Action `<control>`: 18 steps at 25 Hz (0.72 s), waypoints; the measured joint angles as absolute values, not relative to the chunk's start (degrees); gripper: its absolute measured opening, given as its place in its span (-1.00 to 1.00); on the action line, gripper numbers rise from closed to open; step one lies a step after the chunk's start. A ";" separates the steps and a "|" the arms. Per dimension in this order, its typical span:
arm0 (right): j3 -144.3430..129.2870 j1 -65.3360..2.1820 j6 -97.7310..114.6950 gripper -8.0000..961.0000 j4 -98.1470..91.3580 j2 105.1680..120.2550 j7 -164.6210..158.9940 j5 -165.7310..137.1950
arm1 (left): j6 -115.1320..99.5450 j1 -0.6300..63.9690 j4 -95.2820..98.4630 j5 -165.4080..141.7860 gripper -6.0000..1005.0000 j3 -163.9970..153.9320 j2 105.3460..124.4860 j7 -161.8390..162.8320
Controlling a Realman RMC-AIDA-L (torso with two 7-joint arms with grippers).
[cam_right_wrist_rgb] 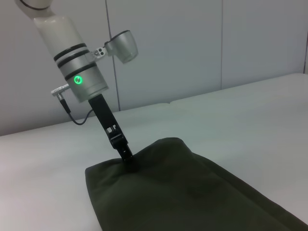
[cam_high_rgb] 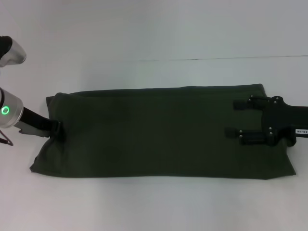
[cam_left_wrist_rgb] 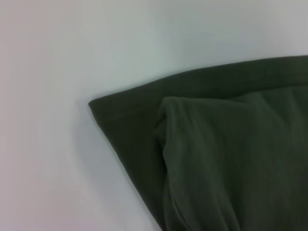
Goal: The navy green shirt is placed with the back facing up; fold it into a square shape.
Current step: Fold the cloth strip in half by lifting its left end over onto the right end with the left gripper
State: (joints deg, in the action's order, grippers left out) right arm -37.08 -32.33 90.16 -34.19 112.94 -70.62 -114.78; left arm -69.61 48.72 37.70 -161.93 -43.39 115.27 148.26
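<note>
The left end effector (cam_high_rgb: 57,130) pinches the left edge of the navy green shirt (cam_high_rgb: 154,132), its jaws closing on the cloth there. The right end effector (cam_high_rgb: 243,120) hovers over the shirt's right end with its two fingers (cam_high_rgb: 240,104) spread apart. The shirt lies flat as a long folded band across the white surface (cam_high_rgb: 154,38).

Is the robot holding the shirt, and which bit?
The left gripper pinches the navy green shirt at its left end; the right gripper hovers open above it.
</note>
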 joint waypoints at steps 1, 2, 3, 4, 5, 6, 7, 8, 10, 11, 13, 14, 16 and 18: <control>-37.09 -32.30 90.17 0.83 -34.19 112.91 -70.60 -114.78 | -69.60 48.72 37.70 -161.93 -0.55 -43.35 115.24 148.29; -37.08 -32.28 90.20 0.83 -34.19 112.88 -70.59 -114.78 | -69.60 48.74 37.70 -161.93 -0.58 -43.30 115.21 148.32; -37.09 -32.27 90.22 0.83 -34.19 112.85 -70.58 -114.78 | -69.61 48.77 37.70 -161.94 -0.62 -43.32 115.18 148.32; -37.09 -32.27 90.23 0.83 -34.19 112.83 -70.58 -114.78 | -69.64 48.79 37.70 -161.97 -0.65 -43.36 115.17 148.32; -37.08 -32.26 90.24 0.83 -34.19 112.80 -70.58 -114.78 | -69.71 48.82 37.70 -162.00 -0.68 -43.43 115.15 148.27; -37.09 -32.26 90.24 0.83 -34.19 112.79 -70.58 -114.78 | -69.78 48.86 37.70 -162.00 -0.72 -43.49 115.12 148.20; -37.10 -32.25 90.25 0.83 -34.19 112.76 -70.58 -114.78 | -69.84 48.88 37.70 -162.01 -0.75 -43.52 115.09 148.12; -37.13 -32.25 90.25 0.83 -34.19 112.76 -70.58 -114.78 | -69.87 48.91 37.70 -162.02 -0.75 -43.52 115.07 148.07; -37.22 -32.25 90.29 0.83 -34.19 112.75 -70.58 -114.78 | -70.01 48.97 37.71 -162.03 -0.75 -43.52 115.01 148.04; -37.25 -32.26 90.34 0.83 -34.19 112.75 -70.57 -114.78 | -70.17 49.01 37.73 -162.03 -0.75 -43.52 114.95 148.00; -37.26 -32.28 90.44 0.83 -34.19 112.76 -70.57 -114.78 | -70.71 49.10 37.89 -162.07 -0.75 -43.51 114.77 147.86; -37.25 -32.28 90.46 0.83 -34.19 112.77 -70.57 -114.78 | -70.98 49.12 38.00 -162.07 -0.76 -43.51 114.64 147.76; -37.18 -32.27 90.48 0.83 -34.19 112.90 -70.57 -114.78 | -71.62 49.12 38.23 -162.12 -0.76 -43.49 114.28 147.34; -37.11 -32.24 90.48 0.83 -34.19 113.02 -70.55 -114.78 | -72.67 49.13 38.82 -162.16 -0.76 -43.40 113.77 146.63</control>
